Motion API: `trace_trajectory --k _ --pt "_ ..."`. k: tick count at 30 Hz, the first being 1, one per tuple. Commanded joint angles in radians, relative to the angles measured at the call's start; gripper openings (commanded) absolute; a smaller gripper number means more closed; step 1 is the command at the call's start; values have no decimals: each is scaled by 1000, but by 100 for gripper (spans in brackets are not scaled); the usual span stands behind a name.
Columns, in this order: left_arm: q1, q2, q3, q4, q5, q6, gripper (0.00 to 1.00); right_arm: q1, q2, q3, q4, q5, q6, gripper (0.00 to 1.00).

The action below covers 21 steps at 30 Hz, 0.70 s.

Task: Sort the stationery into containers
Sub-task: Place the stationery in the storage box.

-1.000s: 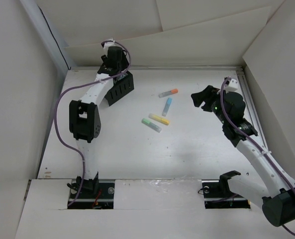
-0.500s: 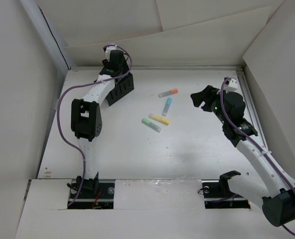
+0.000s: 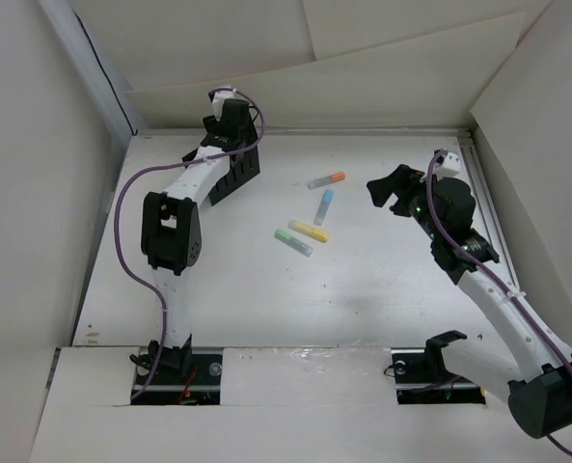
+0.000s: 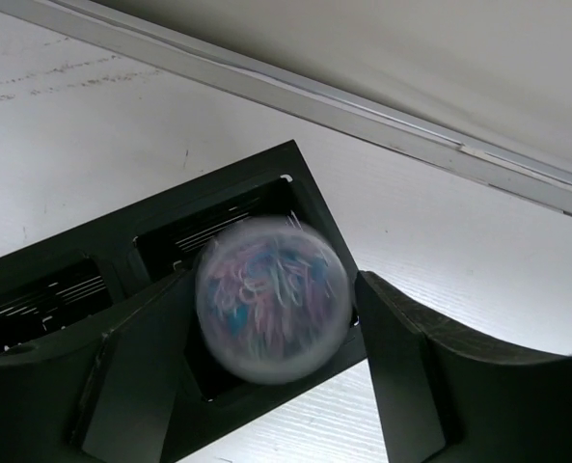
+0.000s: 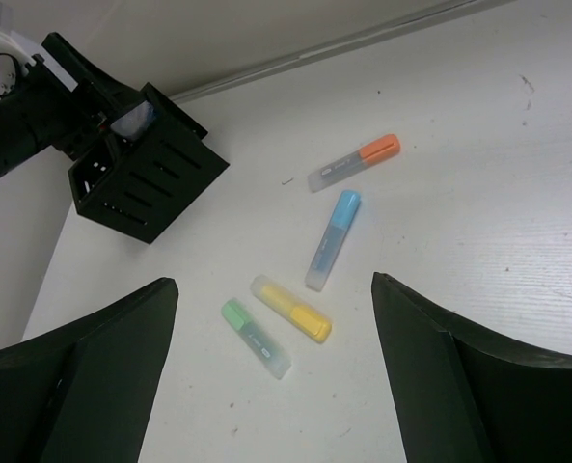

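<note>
The black organiser [image 3: 237,172] stands upright at the back left, its compartments facing my left wrist camera [image 4: 218,183]. My left gripper [image 4: 271,289] hovers at its mouth. A blurred, round, pale-bluish container with coloured paper clips inside [image 4: 271,299] sits between the fingers, and a thin gap shows beside the right finger [image 4: 411,367]. Four sticks lie mid-table: grey with an orange tip [image 5: 355,161], light blue [image 5: 332,239], yellow [image 5: 291,308] and pale green [image 5: 256,338]. My right gripper [image 3: 387,190] hangs open to their right, above the table, holding nothing.
Cardboard walls enclose the white table [image 3: 363,289] at the back and on both sides. A metal strip [image 4: 411,121] runs along the back edge just behind the organiser. The purple cable [image 3: 122,222] loops beside the left arm.
My left gripper has shifted a little right at the organiser and its jaws have widened around the round container. My right jaws have spread wider; the sticks have not moved.
</note>
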Motion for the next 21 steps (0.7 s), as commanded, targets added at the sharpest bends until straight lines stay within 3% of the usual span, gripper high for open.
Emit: trace_trajectory --k 1,8,10,11,12,16,21 --pt "0 -61 4 24 -31 12 66 9 -3 3 65 -9 -1 88" --pt "0 -95 -28 24 -40 3 66 9 -3 3 65 -9 -10 85" --pt "0 -140 -58 52 -40 -8 63 9 21 3 65 -33 -20 74" --pt "0 -162 -74 66 -30 -8 61 9 32 14 65 -47 -20 64" --pt "0 -187 -116 98 -29 -19 59 9 61 26 65 -64 -30 46" --pt "-9 -326 -248 182 10 -56 55 61 150 73 56 -103 -52 18" --pt "-9 -519 -432 259 33 -103 55 187 261 145 3 -77 -112 8"
